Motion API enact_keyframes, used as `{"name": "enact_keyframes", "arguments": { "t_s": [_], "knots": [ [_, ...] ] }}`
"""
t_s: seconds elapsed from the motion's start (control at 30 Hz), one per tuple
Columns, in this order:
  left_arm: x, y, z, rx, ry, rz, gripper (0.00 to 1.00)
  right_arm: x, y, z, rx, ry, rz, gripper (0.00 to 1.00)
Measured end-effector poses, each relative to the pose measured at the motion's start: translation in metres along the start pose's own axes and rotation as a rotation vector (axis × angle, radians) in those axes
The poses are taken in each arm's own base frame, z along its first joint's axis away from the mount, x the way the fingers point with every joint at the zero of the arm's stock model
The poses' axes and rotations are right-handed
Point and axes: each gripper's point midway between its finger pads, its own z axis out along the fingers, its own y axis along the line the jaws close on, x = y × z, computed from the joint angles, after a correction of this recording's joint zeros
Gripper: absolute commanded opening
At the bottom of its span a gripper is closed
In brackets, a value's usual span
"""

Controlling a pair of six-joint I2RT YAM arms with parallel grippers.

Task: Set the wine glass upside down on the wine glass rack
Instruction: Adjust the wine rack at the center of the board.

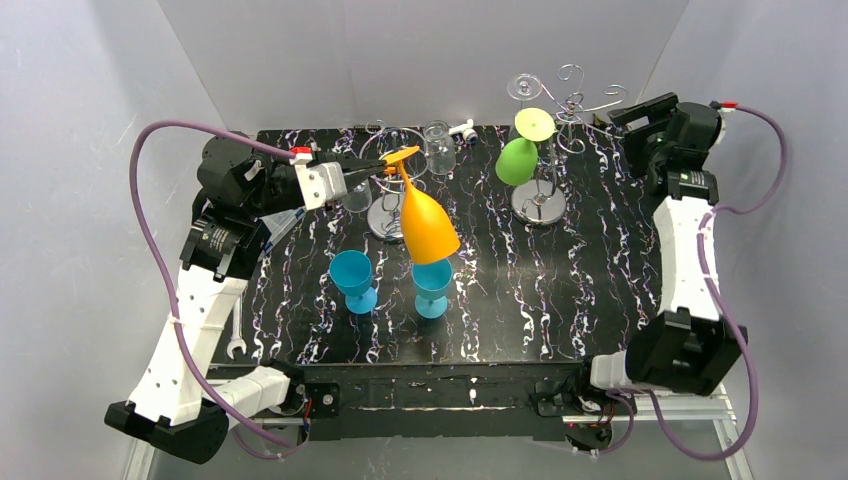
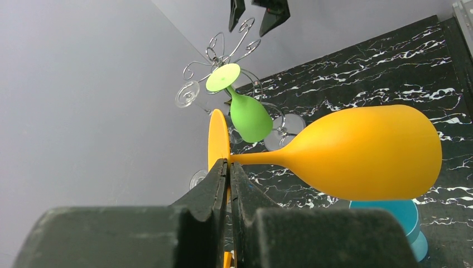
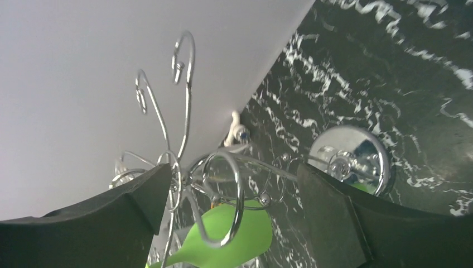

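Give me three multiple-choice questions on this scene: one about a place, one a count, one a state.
1. Where is the green wine glass? A) hanging upside down on the wine glass rack B) lying on its side C) standing upright
2. How many blue goblets stand on the table? A) one B) two C) four
3. The left hand is: A) open and empty B) shut on the orange wine glass C) out of view
Answers: 1 A, its foot sits up in the wire arms, bowl down; 2 B, two stand upright side by side; 3 B, it pinches the foot disc.
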Motion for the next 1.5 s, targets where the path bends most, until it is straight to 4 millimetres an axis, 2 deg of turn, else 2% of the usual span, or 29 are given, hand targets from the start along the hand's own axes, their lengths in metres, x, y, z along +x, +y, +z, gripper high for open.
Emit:
{"name": "enact_keyframes", "arguments": {
  "t_s": [0.07,0.17,0.3,0.53,0.77,0.87,1.0,1.23,1.4,1.5],
  "knots": [
    [0.0,0.0,0.0,0.0,0.0,-0.001,0.0,0.011,-0.002,0.013,-0.013,0.073,-0.005,0.9],
    [0.0,0.0,0.0,0.001,0.002,-0.002,0.0,0.023,-0.002,0.023,-0.038,0.146,-0.008,0.88],
    [0.001,-0.001,0.0,0.002,0.003,-0.003,0.0,0.019,0.004,0.022,-0.079,0.16,-0.007,0.84],
    [0.002,-0.001,0.0,0.004,0.006,-0.001,0.0,0.006,0.014,0.025,-0.144,0.136,-0.01,0.47],
    [0.004,-0.004,-0.001,0.01,0.014,-0.008,0.0,0.004,0.013,0.025,-0.146,0.144,0.007,0.11],
    [0.005,-0.004,-0.001,0.01,0.015,-0.009,0.0,0.008,0.02,0.024,-0.166,0.164,0.067,0.01],
    [0.005,-0.004,-0.001,0.011,0.015,-0.009,0.0,0.014,0.024,0.013,-0.171,0.162,0.161,0.01],
    [0.007,-0.007,-0.001,0.015,0.017,-0.015,0.0,0.011,0.018,-0.016,-0.118,0.023,0.22,0.01],
    [0.007,-0.007,-0.001,0.015,0.016,-0.015,0.0,0.022,0.013,-0.039,-0.08,-0.083,0.277,0.01],
    [0.007,-0.007,-0.001,0.016,0.016,-0.015,0.0,0.025,0.008,-0.046,-0.086,-0.133,0.34,0.01]
  ]
}}
